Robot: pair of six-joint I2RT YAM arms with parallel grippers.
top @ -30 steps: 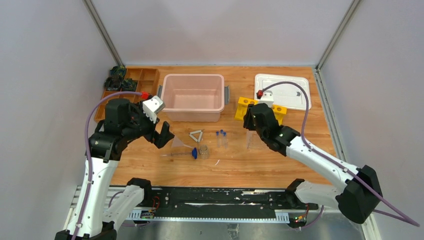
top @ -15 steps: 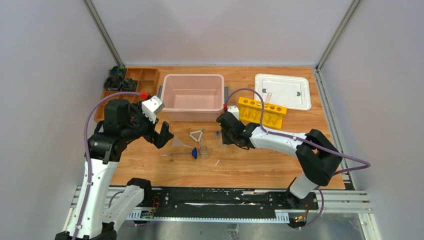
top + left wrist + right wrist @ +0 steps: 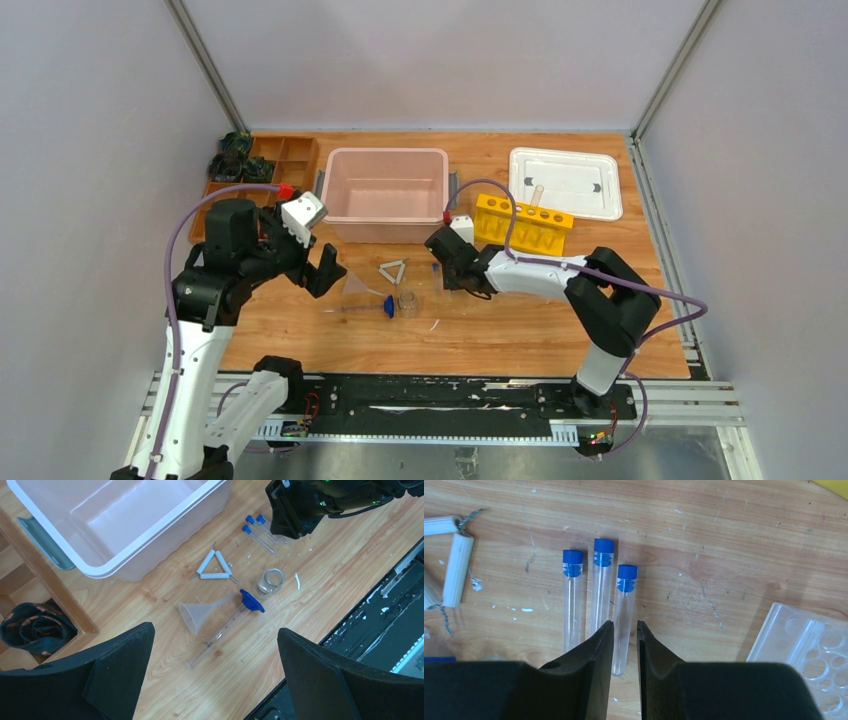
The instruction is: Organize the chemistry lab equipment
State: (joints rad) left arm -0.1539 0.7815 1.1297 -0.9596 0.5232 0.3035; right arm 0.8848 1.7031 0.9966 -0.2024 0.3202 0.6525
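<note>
From the top, my left gripper hangs over the left side of the table. Its jaws are wide and hold nothing. Just right of it lie the funnel, the triangle and the beaker. My right gripper is low over the vials in the middle. On the far side sit the pink bin, the yellow rack and a white lid. A wood tray is at the far left.

From the left wrist, the funnel lies on its side, just beside the tube. The triangle lies between the funnel and the bin. The beaker stands upright.

From the right wrist, three vials lie side by side. The right gripper has narrow jaws, one finger on each side of the right vial. I cannot tell if they squeeze it. The vial tray is at the right.
</note>
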